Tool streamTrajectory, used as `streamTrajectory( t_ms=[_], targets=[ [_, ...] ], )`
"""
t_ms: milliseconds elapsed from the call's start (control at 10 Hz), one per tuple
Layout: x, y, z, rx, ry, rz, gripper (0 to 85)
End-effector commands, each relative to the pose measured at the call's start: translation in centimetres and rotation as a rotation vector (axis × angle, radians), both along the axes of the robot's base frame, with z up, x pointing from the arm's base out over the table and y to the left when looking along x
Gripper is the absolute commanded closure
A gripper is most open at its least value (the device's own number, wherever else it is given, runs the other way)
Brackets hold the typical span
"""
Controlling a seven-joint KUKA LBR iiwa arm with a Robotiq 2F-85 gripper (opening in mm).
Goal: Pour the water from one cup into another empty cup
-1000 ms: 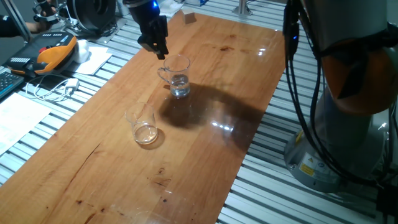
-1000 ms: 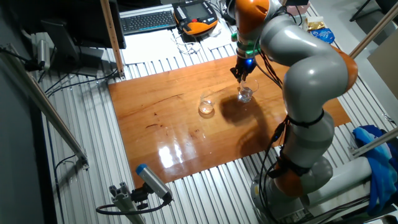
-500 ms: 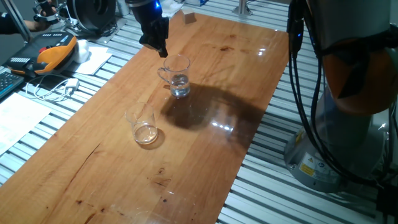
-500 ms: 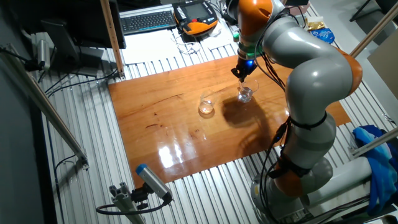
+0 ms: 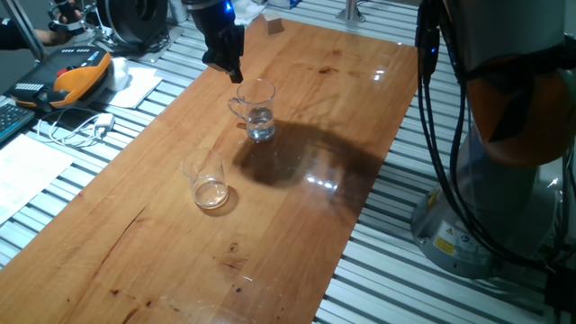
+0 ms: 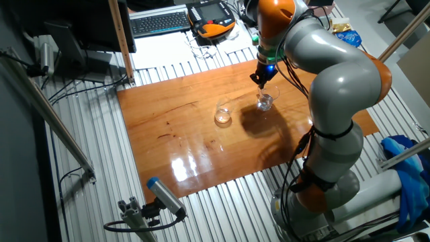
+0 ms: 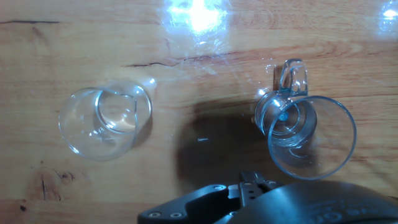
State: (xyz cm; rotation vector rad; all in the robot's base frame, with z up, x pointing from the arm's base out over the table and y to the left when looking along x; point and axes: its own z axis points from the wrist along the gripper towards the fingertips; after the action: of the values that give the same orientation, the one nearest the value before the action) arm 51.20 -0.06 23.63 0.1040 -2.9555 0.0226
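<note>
The mug (image 5: pixel 256 110) stands upright on the wooden table (image 5: pixel 297 225), and the water (image 5: pixel 261 125) sits in its bottom part. In the one fixed view its handle (image 5: pixel 236 107) points toward about 9 o'clock. The tumbler (image 5: pixel 207 180) stands upright too, at about 7 o'clock from the mug and well apart from it, with bare wood between them.

The gripper (image 5: pixel 233 72) hangs above the table at about 11 o'clock from the mug's rim, near it but not touching it. It holds nothing. Its jaws are shut; the fingers show only as a dark tip in both fixed views, and the hand view shows just the dark body of the hand at the bottom edge.

In the hand view the mug (image 7: pixel 305 134) lies at 3 o'clock of the frame with its handle (image 7: pixel 290 77) pointing to 12 o'clock, and the tumbler (image 7: pixel 106 121) lies at 9 o'clock.

In the other fixed view the gripper (image 6: pixel 259 83) is just above the mug (image 6: pixel 266 101), with the tumbler (image 6: pixel 223 114) at about 8 o'clock from it.

Beyond the table's edge lie an orange handset (image 5: pixel 83 76) and some white papers (image 5: pixel 27 175).
</note>
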Motion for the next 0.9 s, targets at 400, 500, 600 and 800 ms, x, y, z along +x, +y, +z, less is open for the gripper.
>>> streamTrajectory(
  t_ms=[400, 500, 600, 800],
  targets=[
    [0.0, -0.11, 0.0, -0.004, -0.009, -0.003, 85.0],
    [0.0, -0.11, 0.0, -0.004, -0.009, -0.004, 85.0],
    [0.0, -0.11, 0.0, -0.003, -0.026, 0.001, 85.0],
    [0.0, -0.11, 0.0, 0.021, -0.179, 0.022, 85.0]
  ],
)
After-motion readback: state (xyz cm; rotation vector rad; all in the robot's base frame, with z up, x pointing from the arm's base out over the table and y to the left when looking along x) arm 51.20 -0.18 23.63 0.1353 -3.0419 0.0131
